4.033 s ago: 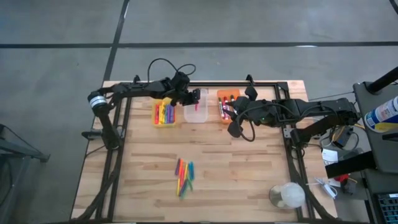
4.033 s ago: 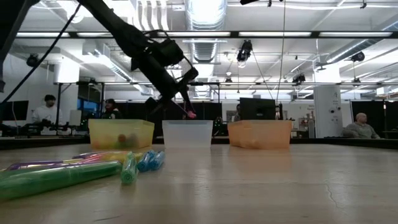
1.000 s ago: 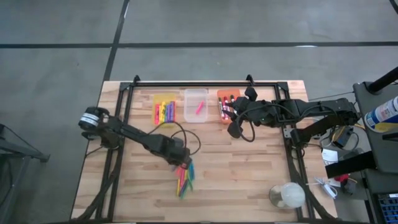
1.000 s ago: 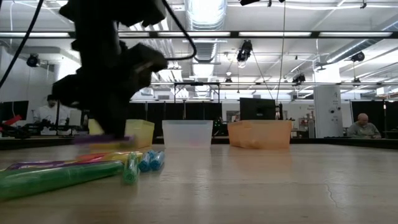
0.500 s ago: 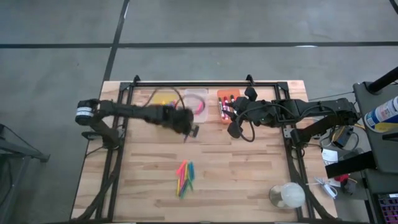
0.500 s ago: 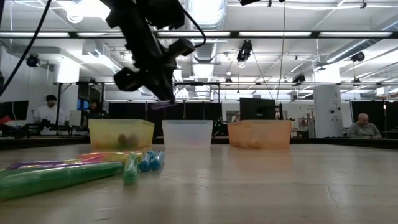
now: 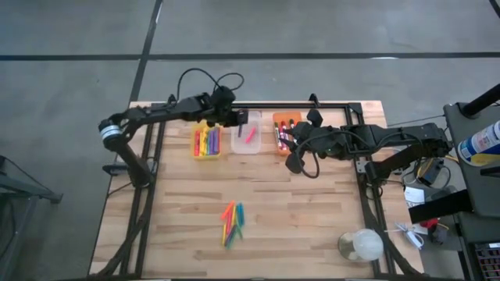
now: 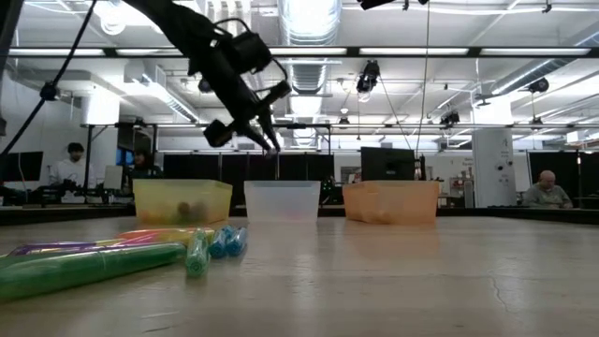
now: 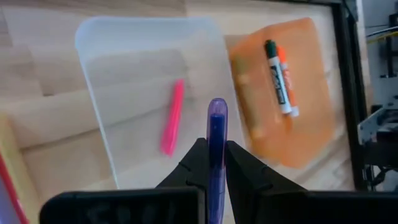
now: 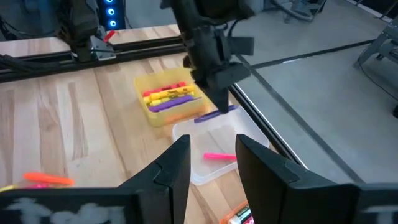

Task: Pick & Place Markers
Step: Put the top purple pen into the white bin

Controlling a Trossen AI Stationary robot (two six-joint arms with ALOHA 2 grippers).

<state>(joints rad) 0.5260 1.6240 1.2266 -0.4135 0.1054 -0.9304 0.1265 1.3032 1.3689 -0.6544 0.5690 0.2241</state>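
Note:
My left gripper [image 7: 238, 119] hangs over the clear bin [image 7: 248, 133] at the table's far side, shut on a purple marker [image 9: 217, 115]. One pink marker [image 9: 172, 118] lies in that bin. Beside it stand the yellow bin [image 7: 207, 141], with several markers in it, and the orange bin [image 7: 285, 126], which holds a white marker with a green cap [image 9: 277, 74]. More markers [image 7: 231, 222] lie in a loose pile mid-table. My right gripper [image 10: 211, 163] waits open above the orange bin, holding nothing. My left gripper pinches the purple marker's body [image 9: 216, 134] between its two fingers. The fingers slant down from the table's left side. The marker's rounded end [image 9: 217, 104] sticks out past the fingertips. It is lifted clear, over the clear bin.
A black frame rail [image 7: 258, 104] runs along the far edge behind the bins, with side rails down both sides. A white round object [image 7: 361, 246] sits at the near right corner. Bare wood lies between the bins and the pile. People sit in the room beyond [image 8: 73, 164].
My left gripper has risen from the marker pile and swung toward the table's far edge, turning as it went. It now hangs over the clear bin. The purple marker has come with it, lifted clear of the table.

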